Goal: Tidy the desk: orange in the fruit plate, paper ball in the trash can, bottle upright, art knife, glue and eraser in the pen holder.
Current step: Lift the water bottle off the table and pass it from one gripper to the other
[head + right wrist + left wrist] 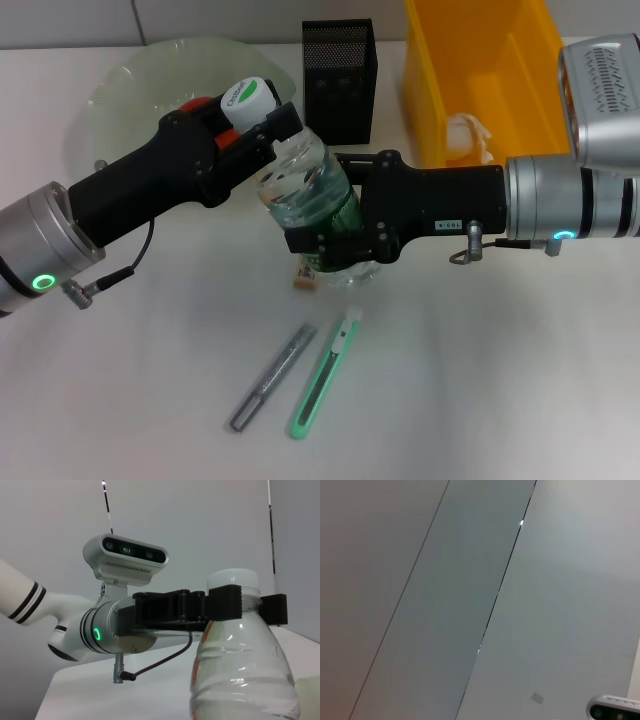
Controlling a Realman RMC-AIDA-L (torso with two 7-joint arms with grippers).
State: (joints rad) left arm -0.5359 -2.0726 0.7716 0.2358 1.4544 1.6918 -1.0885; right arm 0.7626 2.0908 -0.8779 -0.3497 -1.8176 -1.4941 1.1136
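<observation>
A: Entry, bottle status. The clear plastic water bottle (305, 195), ribbed, with a green label band and a white screw cap, is seen standing close to upright at mid-desk, slightly tilted.

B: Grip noted. The left gripper (262, 128) is clamped at the neck just under the cap; in the right wrist view its black ridged fingers (226, 603) are seen closed on either side of the neck. The right gripper (330, 250) is wrapped round the lower body of the bottle, fingers pressed against the label.

A: Other task items. The art knife (324, 378), a slim mint-green plastic body with a white tip, is laid flat on the near desk. Just left of it a grey metallic stick (273, 376) is laid, roughly parallel, not touching. A small tan block (305, 277) is partly hidden at the bottle base; its identity cannot be told.

B: Far side. The pen holder (340, 78), a square black wire-mesh cup, is stood behind the bottle. The pale green translucent fruit plate (150, 75) is at far left, and an orange (195, 104) is glimpsed behind the left gripper. A crumpled white paper ball (465, 135) is seen inside the yellow plastic bin (500, 70) at far right.
</observation>
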